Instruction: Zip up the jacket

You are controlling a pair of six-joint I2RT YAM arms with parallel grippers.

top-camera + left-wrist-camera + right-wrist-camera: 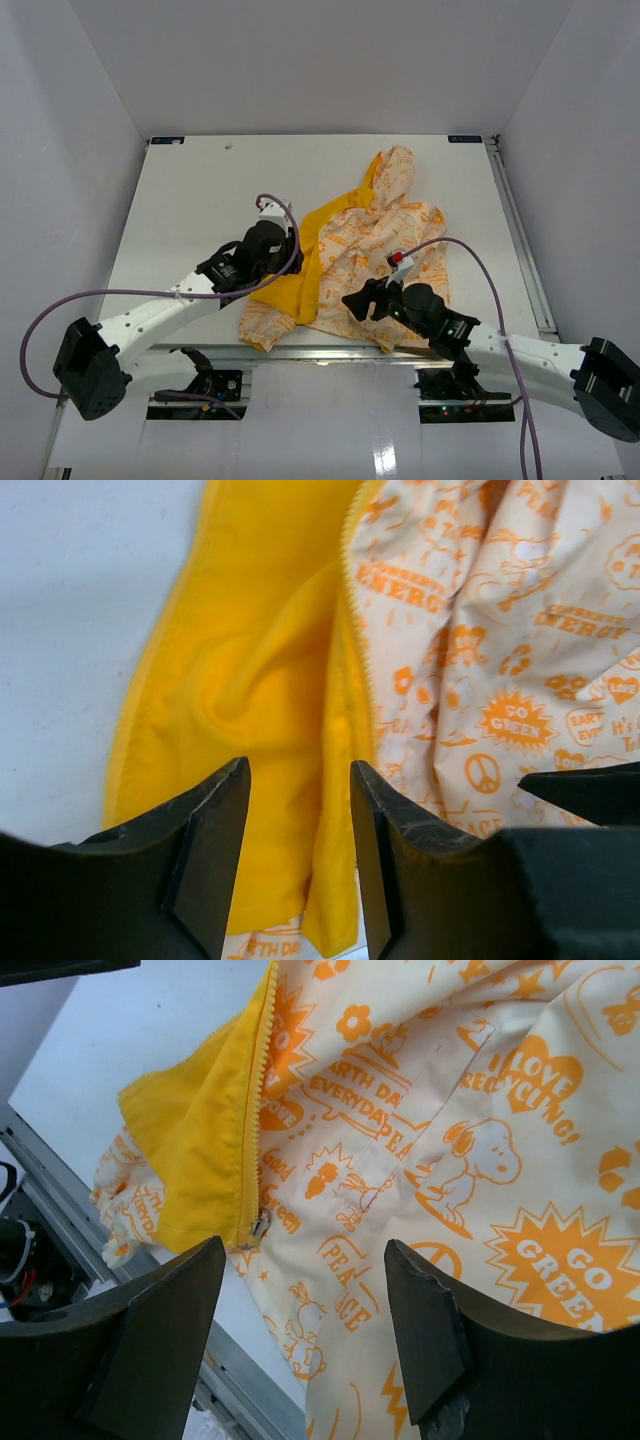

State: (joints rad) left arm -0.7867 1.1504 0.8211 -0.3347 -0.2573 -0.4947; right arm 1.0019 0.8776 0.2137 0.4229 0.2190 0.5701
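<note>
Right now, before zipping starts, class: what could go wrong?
The zipper slider is tiny beside the open right end effector; it may pinch printed fabric instead.
The yellow lining lies folded out and bunched under the open left end effector, so the teeth could jam.
The hem of the jacket sits at the near edge of the table; pulling may drag it off.

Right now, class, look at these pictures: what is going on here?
A cream, orange-printed jacket lies unzipped on the table, its yellow lining folded out. The robot's left fingers and right fingers hang over it, both open and holding nothing. The zipper slider sits low, near the hem, close to the right fingers.
</note>
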